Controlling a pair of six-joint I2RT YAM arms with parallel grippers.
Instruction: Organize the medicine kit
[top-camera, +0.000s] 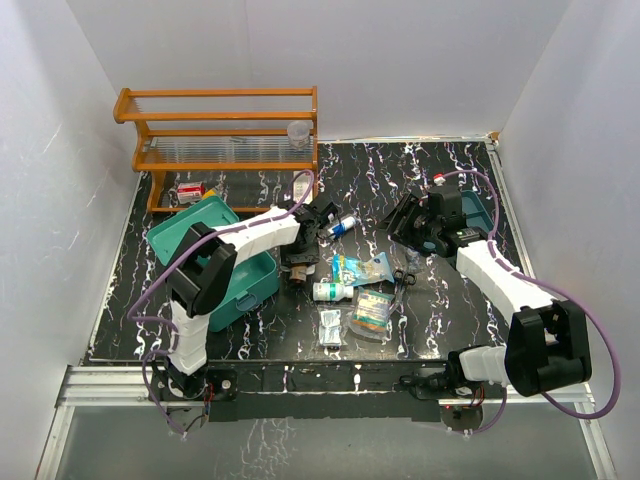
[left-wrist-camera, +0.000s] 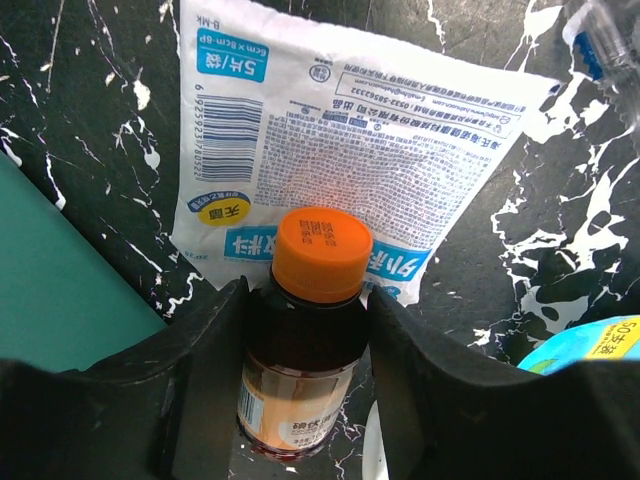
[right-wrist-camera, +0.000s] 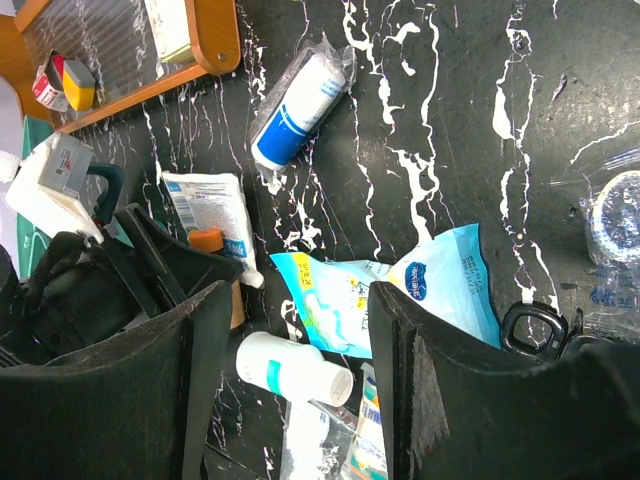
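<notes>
**Left grip on bottle, right free**

Top view: your kit (top-camera: 255, 283) sits open at the left of the table (top-camera: 400, 180), before the rack (top-camera: 225, 130).

Left wrist: your left gripper (left-wrist-camera: 305, 300) is clamped on an orange-capped brown bottle (left-wrist-camera: 300, 370). Its label looks Korean but is too small to read. The sachet (left-wrist-camera: 350, 130) by its cap has Korean print.

Right wrist: your right gripper (right-wrist-camera: 300, 300) has its fingers apart and empty, above a white bottle (right-wrist-camera: 290, 368) and a blue pouch (right-wrist-camera: 440, 280).
</notes>
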